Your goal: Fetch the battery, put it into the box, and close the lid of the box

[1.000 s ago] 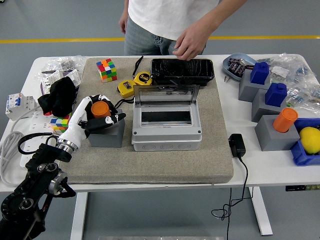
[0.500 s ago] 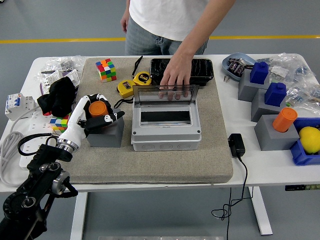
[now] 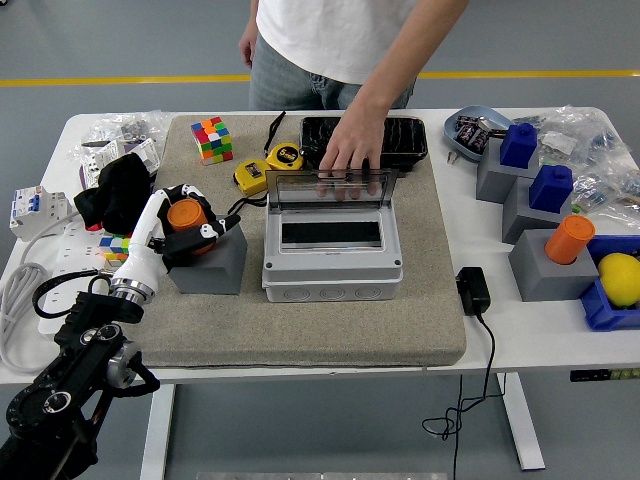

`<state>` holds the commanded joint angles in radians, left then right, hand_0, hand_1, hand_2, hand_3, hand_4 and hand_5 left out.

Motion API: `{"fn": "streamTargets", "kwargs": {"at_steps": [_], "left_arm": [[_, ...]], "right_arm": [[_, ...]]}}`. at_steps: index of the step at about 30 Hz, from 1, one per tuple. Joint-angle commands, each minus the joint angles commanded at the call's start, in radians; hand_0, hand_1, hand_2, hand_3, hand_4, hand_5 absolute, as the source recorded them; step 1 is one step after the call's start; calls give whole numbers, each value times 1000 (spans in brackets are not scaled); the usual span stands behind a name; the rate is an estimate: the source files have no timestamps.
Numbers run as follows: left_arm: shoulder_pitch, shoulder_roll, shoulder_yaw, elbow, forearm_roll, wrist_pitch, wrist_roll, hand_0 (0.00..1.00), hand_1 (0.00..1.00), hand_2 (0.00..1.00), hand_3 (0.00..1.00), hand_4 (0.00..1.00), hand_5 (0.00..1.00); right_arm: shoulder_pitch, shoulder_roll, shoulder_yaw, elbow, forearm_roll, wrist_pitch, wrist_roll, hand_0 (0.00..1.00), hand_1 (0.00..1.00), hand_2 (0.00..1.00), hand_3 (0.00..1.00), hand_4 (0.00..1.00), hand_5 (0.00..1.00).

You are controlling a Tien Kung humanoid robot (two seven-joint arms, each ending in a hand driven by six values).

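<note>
A white table stands on a grey floor with a yellow line across the top of the frame. A tan mat covers the middle of the table.

In the middle of the mat sits a grey box. Its clear lid stands up at the back, so the box is open. A person in a white shirt stands at the far side, and the person's hand rests its fingers on the top edge of the lid. Just behind the box is a black tray.

At the left of the mat is a grey block with an orange battery standing on it. The robot's left hand comes up from the lower left corner, and its mostly black fingers are curled around the battery. The battery is still on the block, left of the box and apart from it. The right hand cannot be seen.

Near the top left of the mat are a colour cube and two yellow tape measures. On the right side of the table are more grey blocks with blue and orange pieces, and a yellow ball in a blue bin.
</note>
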<state>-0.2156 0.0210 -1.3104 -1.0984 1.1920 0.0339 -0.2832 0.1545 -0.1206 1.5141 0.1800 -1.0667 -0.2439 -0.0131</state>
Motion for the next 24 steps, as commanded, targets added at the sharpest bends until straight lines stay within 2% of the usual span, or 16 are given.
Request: {"fn": "streamTargets", "kwargs": {"at_steps": [3,4,18,24], "left_arm": [[1,2,-2,-7,-25,7,-3,24,2,7,2,998,41],[0,1,-4,-11,-34,10,-4,25,2,2,2,998,172],[-11,1,-8,-51,-56,27,-7,22,2,2,2,998,208],[-18,4,-5,-98,-17,40,-4,22,2,2,2,998,203]], "right_arm": [[-1,1,-1,0,1,0,0,878,854,817,819,998,998],[-1,1,0,0,1,0,0,878,855,816,819,998,998],[0,-1,-2,0,0,-2,-1,878,855,816,819,998,998],[-2,-2,4,0,-5,-3,-2,878,855,816,820,998,998]]}}
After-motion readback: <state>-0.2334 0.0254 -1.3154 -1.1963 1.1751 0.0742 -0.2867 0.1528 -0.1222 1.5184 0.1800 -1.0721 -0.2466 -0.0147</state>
